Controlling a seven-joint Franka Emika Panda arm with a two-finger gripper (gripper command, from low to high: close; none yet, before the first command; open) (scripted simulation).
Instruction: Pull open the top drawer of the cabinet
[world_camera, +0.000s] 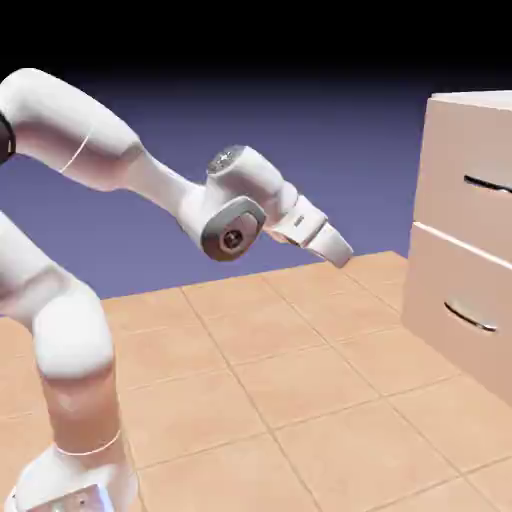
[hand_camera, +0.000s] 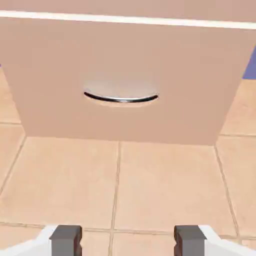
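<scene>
Cabinet (world_camera: 470, 230): a tall, pale beige-pink box standing on the tiled bench (world_camera: 300, 380) at the exterior view's right edge, only partly inside that picture. Its two stacked fronts face the arm. Both fronts sit flush with the body, so neither drawer stands out from the cabinet.

Arm (world_camera: 70, 300): white, rising from the bench's near-left corner in the exterior view, folding at the elbow and reaching to the right toward the cabinet. Its wrist hangs in the air, tipped slightly downward, well apart from the cabinet's face.

Top drawer (world_camera: 480, 150): the upper front, flat, closed, carrying a thin dark horizontal bar handle (world_camera: 488, 183) that shows only in the exterior view.

Lower drawer (hand_camera: 125, 75): the front beneath it, filling the upper half of the hand view, with a pale seam along its top. A curved silvery handle (hand_camera: 121, 98) sits near its middle; bench tiles lie between this front and the fingers.

End effector (world_camera: 335, 247): pointed toward the cabinet and a little down, over bare tiles, touching nothing. In the hand view its two grey fingertips (hand_camera: 66, 239) stand wide apart at the bottom edge with only bench tiles between them: released, grasping nothing.
</scene>
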